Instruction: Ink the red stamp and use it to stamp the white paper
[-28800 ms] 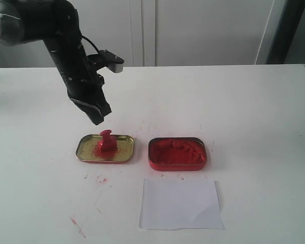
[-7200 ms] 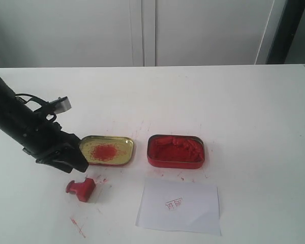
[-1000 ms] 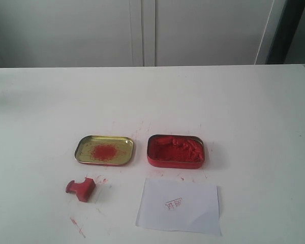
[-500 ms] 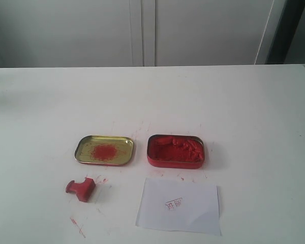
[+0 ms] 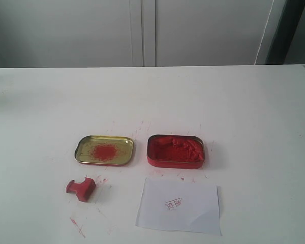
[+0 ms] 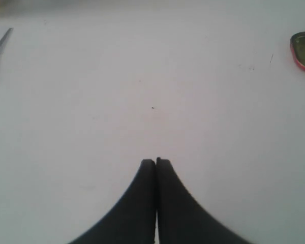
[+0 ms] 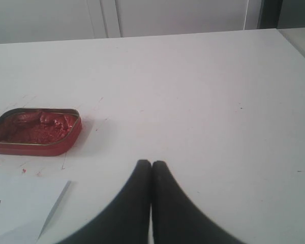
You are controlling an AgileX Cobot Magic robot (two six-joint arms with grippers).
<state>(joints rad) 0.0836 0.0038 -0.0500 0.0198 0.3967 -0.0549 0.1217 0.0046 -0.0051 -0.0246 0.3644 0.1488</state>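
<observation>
The red stamp [image 5: 81, 189] lies tipped on its side on the table, in front of the gold lid. The white paper [image 5: 178, 206] lies in front of the ink tin and carries a small red imprint [image 5: 174, 204]; a corner of the paper [image 7: 20, 208] shows in the right wrist view. Neither arm appears in the exterior view. My left gripper [image 6: 155, 161] is shut with nothing in it, over bare table. My right gripper [image 7: 151, 163] is shut and empty too, apart from the ink tin [image 7: 34, 130].
The red tin of ink paste [image 5: 175, 151] stands open mid-table. To its left sits the gold tin lid [image 5: 104, 150] with a red smear; its edge [image 6: 303, 50] shows in the left wrist view. Red smudges [image 5: 77, 225] mark the tabletop near the stamp.
Over the last second only the left arm moved. Earlier the left arm carried the stamp from the gold lid, the paper gained a red imprint, and the arm left the exterior view.
</observation>
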